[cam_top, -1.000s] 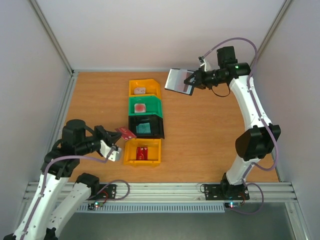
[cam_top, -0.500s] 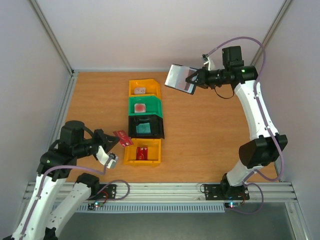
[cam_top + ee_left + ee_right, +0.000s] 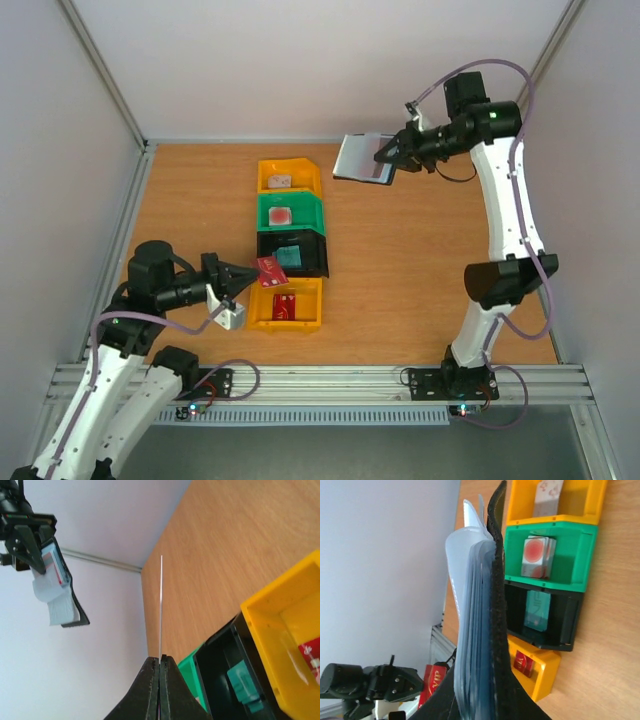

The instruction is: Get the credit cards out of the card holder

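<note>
Change is seen in the top external view. The left end effector (image 3: 240, 277) is clamped on a red credit card (image 3: 268, 268). The card is now held over the left side of the black bin (image 3: 318, 262) and the near yellow bin (image 3: 285, 324), whereas a second earlier it was held further left, with only its right end over the bins. The right end effector (image 3: 388, 155) is clamped on the card holder (image 3: 358, 160), which is held in the air over the far part of the table (image 3: 420, 250). The holder's tilt is altered, and a paler face is now shown.

In the left wrist view, the red credit card (image 3: 160, 605) is seen edge-on as a thin line, pinched between the closed fingers. A teal card (image 3: 243, 687) is seen lying in the black bin (image 3: 215, 670). The card holder (image 3: 60, 595) is seen at upper left, hanging open.

In the right wrist view, the card holder (image 3: 496, 580) is gripped by its black cover, with the pale pockets fanned to the left. The row of bins is seen beyond, the green bin (image 3: 550, 527) among them.
</note>
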Robot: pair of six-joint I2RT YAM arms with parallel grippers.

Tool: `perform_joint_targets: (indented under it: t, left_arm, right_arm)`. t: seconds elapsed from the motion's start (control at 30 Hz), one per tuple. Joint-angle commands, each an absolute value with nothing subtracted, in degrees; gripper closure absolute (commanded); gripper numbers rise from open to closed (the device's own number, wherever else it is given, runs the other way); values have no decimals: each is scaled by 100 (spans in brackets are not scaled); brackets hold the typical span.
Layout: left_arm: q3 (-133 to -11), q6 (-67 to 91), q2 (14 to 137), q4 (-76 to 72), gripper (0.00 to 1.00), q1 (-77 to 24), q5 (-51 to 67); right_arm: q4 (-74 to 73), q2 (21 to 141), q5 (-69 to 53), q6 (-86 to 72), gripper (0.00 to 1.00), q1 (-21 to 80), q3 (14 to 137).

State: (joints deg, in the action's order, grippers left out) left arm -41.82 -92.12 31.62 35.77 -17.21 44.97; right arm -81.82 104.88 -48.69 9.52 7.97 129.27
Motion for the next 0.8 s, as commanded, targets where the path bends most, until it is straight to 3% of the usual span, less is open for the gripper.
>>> perform_joint_targets:
  t: [0.0, 0.2, 0.37, 0.57, 0.77]
  left_arm:
    - [-4204, -8345, 3195, 3138, 100, -1698, 5155]
    - [-5409, -7319, 3830, 4657, 100, -1710, 3738]
    - [-6748, -6701, 4627, 6533, 100, -2145, 2755]
    - [-8700, -3927, 6308, 7997, 100, -3024, 561]
    - [-10514, -2347, 7723, 9445, 100, -3197, 217]
  right_arm:
    - [-10519, 11193, -5366, 1502, 99, 770, 13965]
    - [-10552, 10768, -4598, 1531, 99, 367, 13663]
    - [-10562, 10469, -4786, 1496, 99, 228, 13389]
    - [-10547, 10138, -4627, 1471, 99, 228, 13160]
    - [-10494, 9987, -4413, 1181, 99, 249, 12735]
